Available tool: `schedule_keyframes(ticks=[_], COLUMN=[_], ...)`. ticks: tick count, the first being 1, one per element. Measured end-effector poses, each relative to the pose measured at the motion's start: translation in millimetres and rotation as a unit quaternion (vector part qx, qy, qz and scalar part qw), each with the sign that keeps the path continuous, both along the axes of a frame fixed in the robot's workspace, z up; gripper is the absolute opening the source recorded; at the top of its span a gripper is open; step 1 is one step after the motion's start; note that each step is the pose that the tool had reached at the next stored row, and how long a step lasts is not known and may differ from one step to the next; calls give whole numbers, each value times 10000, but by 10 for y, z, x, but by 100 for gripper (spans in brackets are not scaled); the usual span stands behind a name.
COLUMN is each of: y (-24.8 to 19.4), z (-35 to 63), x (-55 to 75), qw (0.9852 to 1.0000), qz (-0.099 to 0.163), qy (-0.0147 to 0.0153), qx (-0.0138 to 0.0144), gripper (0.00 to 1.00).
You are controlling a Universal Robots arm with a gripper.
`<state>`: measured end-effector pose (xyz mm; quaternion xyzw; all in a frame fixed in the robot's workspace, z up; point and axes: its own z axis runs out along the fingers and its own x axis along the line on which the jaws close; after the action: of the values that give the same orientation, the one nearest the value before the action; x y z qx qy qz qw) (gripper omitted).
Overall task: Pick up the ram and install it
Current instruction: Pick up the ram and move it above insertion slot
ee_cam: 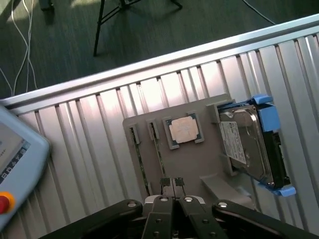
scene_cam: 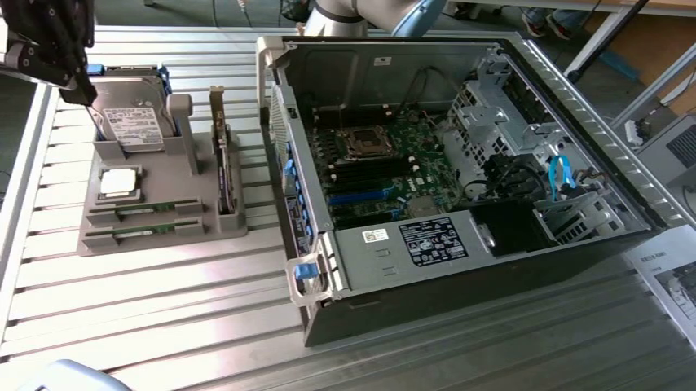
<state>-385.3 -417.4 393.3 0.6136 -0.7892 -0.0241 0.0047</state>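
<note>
Pressed together and empty, the tool (ee_cam: 172, 183) hangs over the grey holder (ee_cam: 204, 159) on the slatted surface (ee_cam: 84, 149), well above the ram (ee_cam: 159, 157), which sits edge-up in its slot, likely so it can be pinched from above

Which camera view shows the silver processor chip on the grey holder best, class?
The wrist view: the processor chip appears nearly face-on, its whole square top unobstructed in the grey holder. The exterior view shows it at a slant.
</note>
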Motion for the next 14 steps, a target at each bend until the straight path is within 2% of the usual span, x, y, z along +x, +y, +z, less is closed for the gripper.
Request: schedule_keyframes(ticks=[4,7,14], y=[0,0,0], z=[0,0,0], x=[0,0,0], qw=[9995,9985,9943], qz=[312,541,1065], qy=[0,0,0], qx=[0,0,0], gripper=[10,10,10])
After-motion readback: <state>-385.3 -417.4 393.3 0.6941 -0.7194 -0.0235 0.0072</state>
